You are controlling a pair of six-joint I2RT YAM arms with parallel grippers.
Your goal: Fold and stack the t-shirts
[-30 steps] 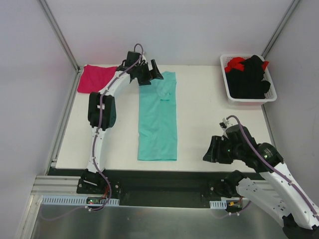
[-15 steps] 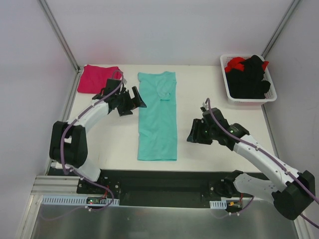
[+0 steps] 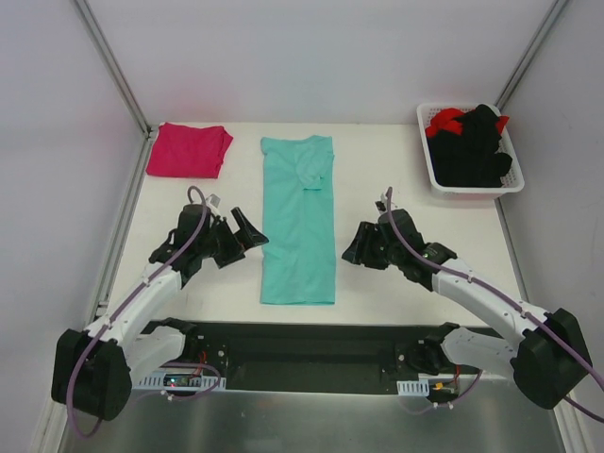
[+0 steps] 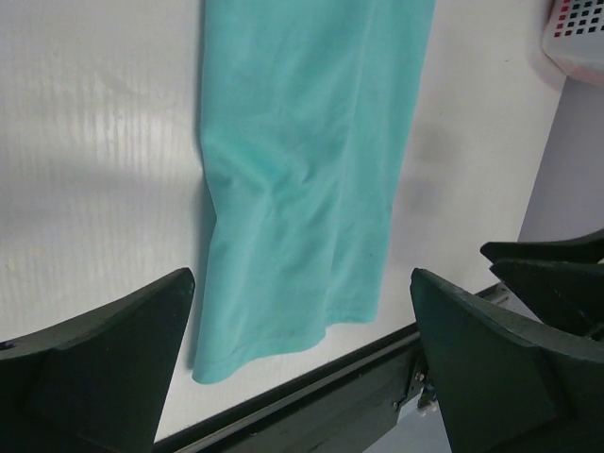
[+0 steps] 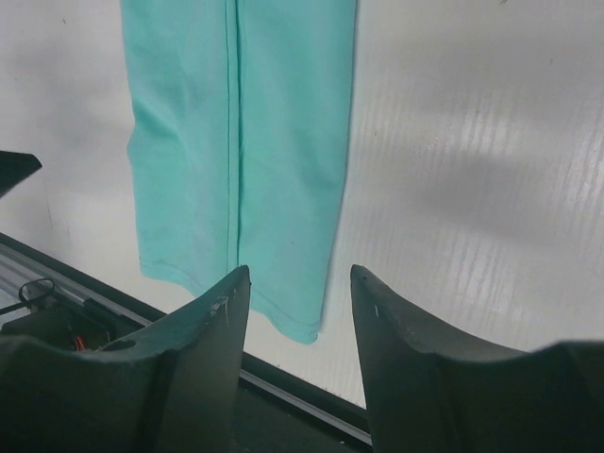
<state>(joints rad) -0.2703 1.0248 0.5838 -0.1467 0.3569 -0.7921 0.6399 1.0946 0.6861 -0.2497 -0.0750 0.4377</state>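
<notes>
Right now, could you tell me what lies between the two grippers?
The teal t-shirt, a long flat strip, lies between the left gripper and right gripper, seen in the top view.

Teal t-shirt (image 3: 298, 222), magenta t-shirt (image 3: 187, 151), and black and red garments (image 3: 469, 146) in a white basket (image 3: 475, 189).

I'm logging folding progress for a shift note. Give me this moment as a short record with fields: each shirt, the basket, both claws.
teal shirt: folded lengthwise into a long strip, flat mid-table, hem at the near edge
pink shirt: folded, far left corner
basket: far right corner, holds black and red garments
left claw: open, empty, left of the strip's near half
right claw: open, empty, right of it
stack: not yet made
</notes>
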